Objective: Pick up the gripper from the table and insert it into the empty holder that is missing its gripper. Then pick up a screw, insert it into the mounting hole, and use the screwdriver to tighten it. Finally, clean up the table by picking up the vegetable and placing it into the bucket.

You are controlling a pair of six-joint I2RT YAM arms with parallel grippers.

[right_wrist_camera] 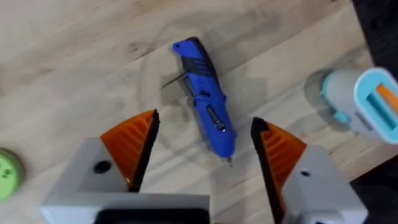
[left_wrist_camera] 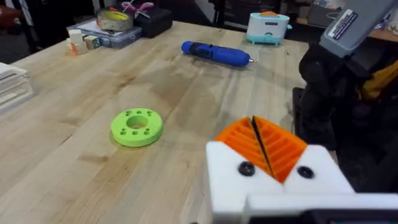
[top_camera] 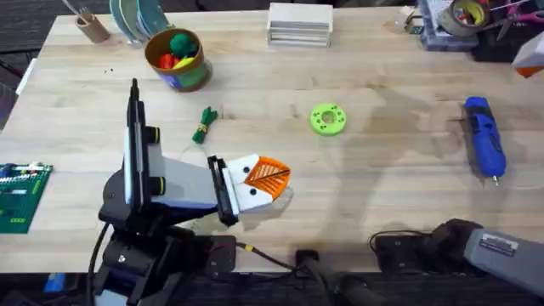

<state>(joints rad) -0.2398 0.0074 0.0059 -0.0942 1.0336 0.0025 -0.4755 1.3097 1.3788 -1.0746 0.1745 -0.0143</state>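
My left gripper (top_camera: 274, 174) lies low over the table (top_camera: 382, 187) near its front, shut, its orange pads (left_wrist_camera: 283, 149) pressed together. Each white holder (left_wrist_camera: 227, 171) on it carries an orange pad and a dark screw head (left_wrist_camera: 246, 168). The blue screwdriver (top_camera: 484, 136) lies flat at the right. My right gripper (right_wrist_camera: 205, 121) hovers open above the screwdriver (right_wrist_camera: 205, 106), one orange pad on each side and apart from it. The green vegetable (top_camera: 204, 125) lies left of centre, in front of the bucket (top_camera: 177, 59), which holds toys. A loose gripper piece is out of view.
A flat green disc with holes (top_camera: 327, 119) sits mid-table. A white box (top_camera: 299, 24) and a tray of clutter (top_camera: 459, 21) stand at the back. A light-blue toaster toy (right_wrist_camera: 367, 102) stands right of the screwdriver. A green circuit board (top_camera: 21, 195) lies at the left edge.
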